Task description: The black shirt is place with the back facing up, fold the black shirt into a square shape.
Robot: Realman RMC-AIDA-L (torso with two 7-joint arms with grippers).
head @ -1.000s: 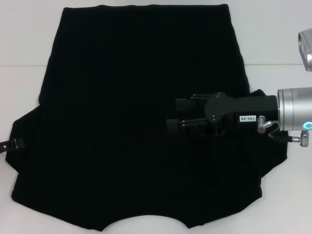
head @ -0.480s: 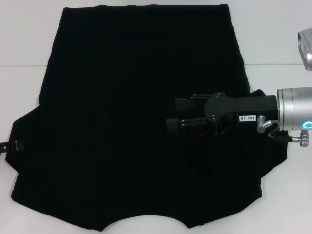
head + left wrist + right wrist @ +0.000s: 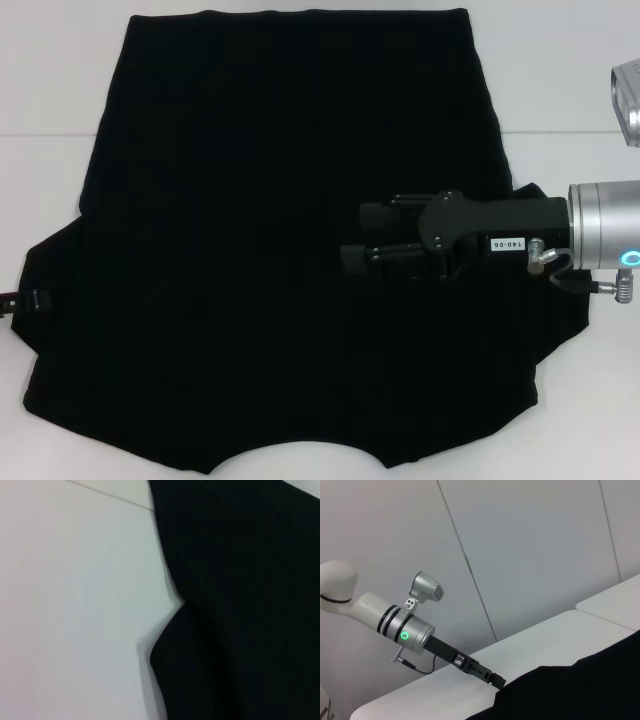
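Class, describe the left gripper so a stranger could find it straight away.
Start from the black shirt spread over the white table. Follow its left sleeve to the outer edge: the left gripper sits there, mostly hidden. Unlike the right gripper over the shirt's middle, it barely shows.

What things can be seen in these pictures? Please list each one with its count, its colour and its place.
black shirt: one, plain black, spread flat over most of the table, curved neckline at the edge nearest the robot, straight hem at the far side.
table: one, white, bare parts show on both sides of the shirt; a seam line crosses it.
wall: light grey panels, behind the table in the right wrist view.
right gripper: one, black with a silver wrist, reaching in from the right side above the right half of the shirt, fingers apart.
left gripper: one, black, only a small part shows in the head view, at the shirt's left sleeve edge.
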